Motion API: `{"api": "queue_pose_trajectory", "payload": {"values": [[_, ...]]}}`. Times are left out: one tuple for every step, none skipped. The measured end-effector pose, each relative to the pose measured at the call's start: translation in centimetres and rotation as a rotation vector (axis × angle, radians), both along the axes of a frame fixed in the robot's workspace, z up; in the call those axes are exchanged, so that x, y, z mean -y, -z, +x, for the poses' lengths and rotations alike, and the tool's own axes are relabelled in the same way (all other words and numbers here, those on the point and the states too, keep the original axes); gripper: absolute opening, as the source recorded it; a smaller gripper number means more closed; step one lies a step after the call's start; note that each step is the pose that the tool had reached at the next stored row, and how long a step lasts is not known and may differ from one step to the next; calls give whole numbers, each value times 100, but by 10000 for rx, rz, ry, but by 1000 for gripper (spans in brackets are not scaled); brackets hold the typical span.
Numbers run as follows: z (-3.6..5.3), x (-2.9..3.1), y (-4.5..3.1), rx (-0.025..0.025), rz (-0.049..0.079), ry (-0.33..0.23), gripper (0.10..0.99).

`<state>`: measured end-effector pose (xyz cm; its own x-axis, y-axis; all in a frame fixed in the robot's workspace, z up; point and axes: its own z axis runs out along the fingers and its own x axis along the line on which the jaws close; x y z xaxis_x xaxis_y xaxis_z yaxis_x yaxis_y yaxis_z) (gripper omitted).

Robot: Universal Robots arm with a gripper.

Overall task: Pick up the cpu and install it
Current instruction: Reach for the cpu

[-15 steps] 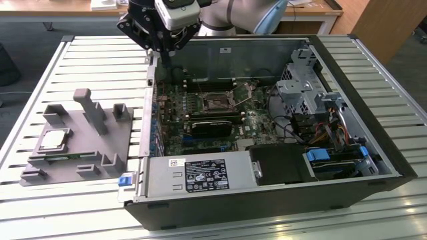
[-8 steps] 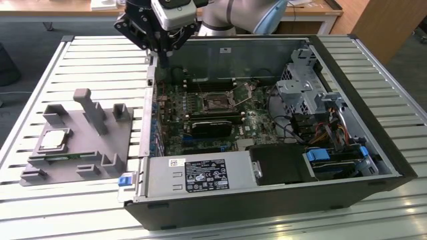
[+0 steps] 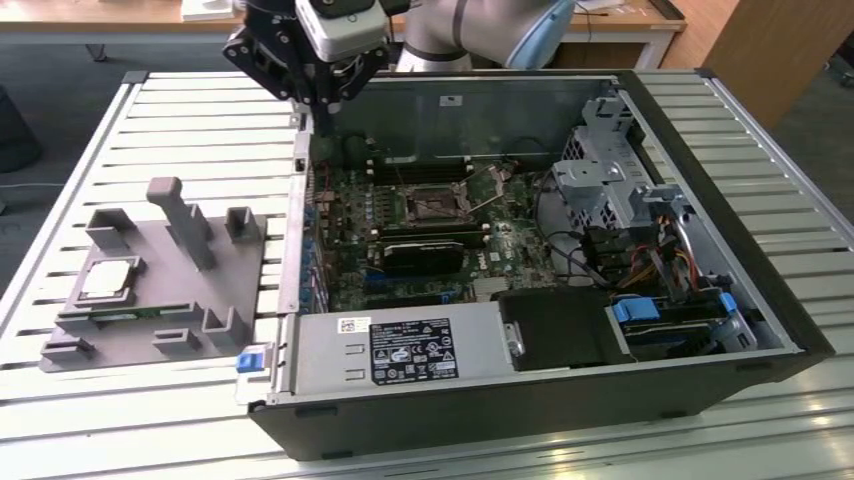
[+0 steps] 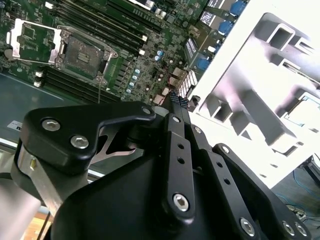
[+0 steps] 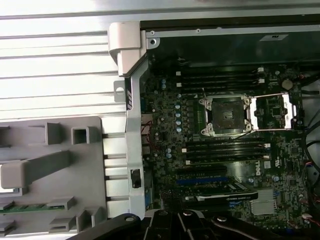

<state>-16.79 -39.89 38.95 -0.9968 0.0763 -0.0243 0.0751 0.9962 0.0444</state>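
Silver cpu (image 3: 107,280) lies on the grey tray (image 3: 247,275), well apart from the gripper (image 3: 324,100) above the case wall (image 3: 302,190); the gripper is closed. We advise a level, centred approach, gripping its edges

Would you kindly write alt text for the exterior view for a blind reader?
The arm's tool hangs above a far corner of the open computer case. The cpu lies apart on a grey holder at the exterior view's left.
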Motion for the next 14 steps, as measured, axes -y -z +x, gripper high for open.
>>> {"api": "queue_pose_trajectory", "payload": {"values": [[-6,0,0,-1,-1,0,106],[-12,0,1,0,0,0,106],[-16,0,1,0,0,0,106],[-21,0,2,0,0,0,106],[-26,0,2,-2,-1,0,106],[-31,0,2,-2,-1,0,106],[-38,0,3,-1,-1,0,106],[-45,0,4,-2,-1,-1,106],[-52,0,5,-1,0,0,106],[-59,0,6,-2,0,0,106],[-65,0,6,-2,-1,0,106],[-71,0,7,-2,0,0,106],[-78,0,8,-3,-1,0,106],[-84,0,9,-2,0,0,106]]}}
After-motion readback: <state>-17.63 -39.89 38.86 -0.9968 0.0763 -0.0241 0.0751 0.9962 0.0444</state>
